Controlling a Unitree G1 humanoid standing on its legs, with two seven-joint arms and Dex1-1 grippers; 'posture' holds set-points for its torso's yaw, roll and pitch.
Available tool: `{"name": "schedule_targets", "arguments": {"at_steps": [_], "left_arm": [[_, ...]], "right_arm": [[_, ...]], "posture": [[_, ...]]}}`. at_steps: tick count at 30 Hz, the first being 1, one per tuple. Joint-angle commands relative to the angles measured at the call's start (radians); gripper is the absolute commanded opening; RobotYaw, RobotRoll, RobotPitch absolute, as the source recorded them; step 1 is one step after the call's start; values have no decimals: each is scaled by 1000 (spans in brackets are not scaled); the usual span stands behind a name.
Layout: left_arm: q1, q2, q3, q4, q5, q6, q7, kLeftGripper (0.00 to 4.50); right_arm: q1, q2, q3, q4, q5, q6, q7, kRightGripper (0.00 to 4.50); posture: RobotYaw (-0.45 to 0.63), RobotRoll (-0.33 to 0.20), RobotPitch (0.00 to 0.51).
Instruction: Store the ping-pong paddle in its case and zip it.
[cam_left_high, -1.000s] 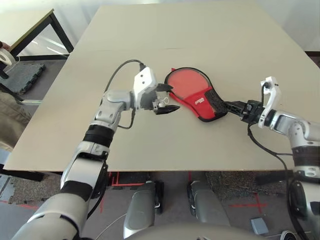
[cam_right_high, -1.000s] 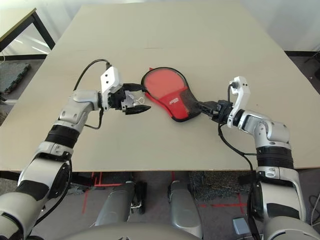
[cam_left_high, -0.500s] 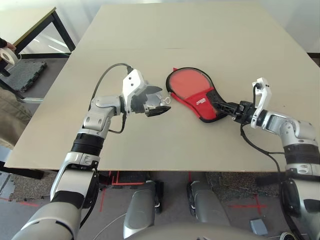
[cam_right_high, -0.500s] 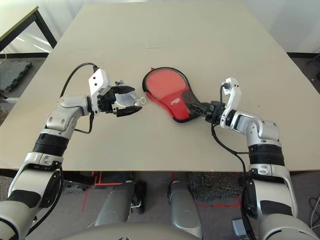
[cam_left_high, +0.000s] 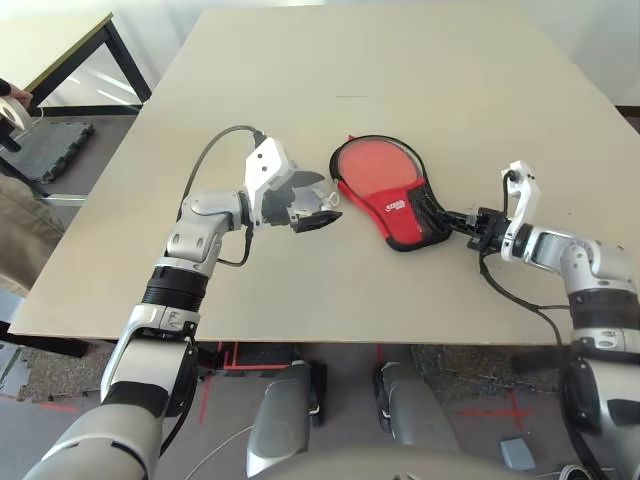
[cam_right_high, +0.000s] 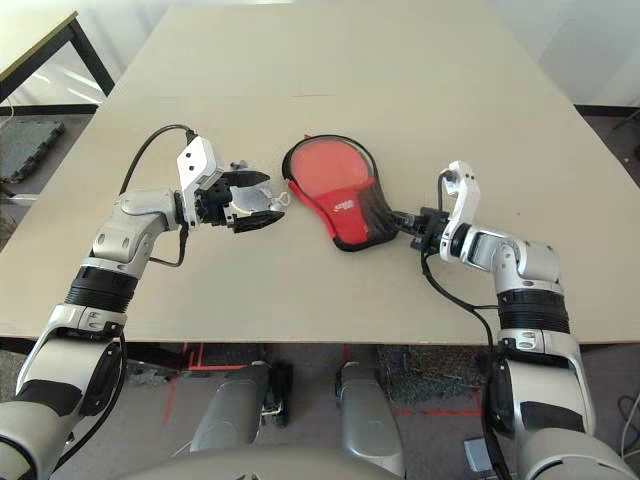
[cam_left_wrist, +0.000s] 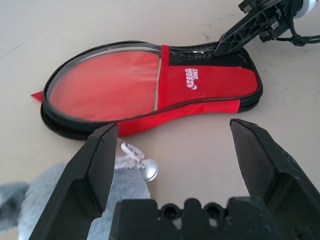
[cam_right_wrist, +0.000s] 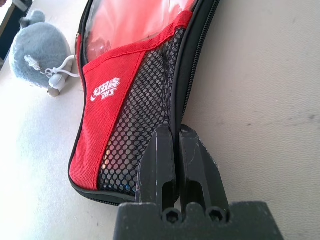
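Table (cam_left_high: 450, 60) | case (cam_left_high: 385, 185) flat | right pincer (cam_left_high: 447, 215) pinched at mesh end

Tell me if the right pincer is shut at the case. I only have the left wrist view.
Observer: Yes. The right pincer is shut, fingers pressed together at the zipper on the mesh end of the case. I can't tell whether it pinches the pull.
Operator: Zipper closed on that side?
Observer: The stretch running away from the fingers looks closed in the right wrist view.
Operator: Anyone near the table?
Observer: A person's hand with a white roll is off the left side of the table, away from both arms.
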Motion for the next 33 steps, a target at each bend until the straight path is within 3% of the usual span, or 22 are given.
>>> {"name": "schedule_targets", "arguments": {"at_steps": [1,13,33], "left_arm": [[-4,7,-7,16,2,-13,-3,4500],[-12,10,-6,32,3,-26,-4,4500],[-39,9,-11,76,6,-60,-19,4500]], "right_arm": [[44,-27,-9,-35,20,48,14,53],[203,-146,-50,-258,146,202,71,53],[514,-226,-95,-541,299,301,81,53]], "posture": [[28,0,130],[11,0,142],[-9,0,146]]}}
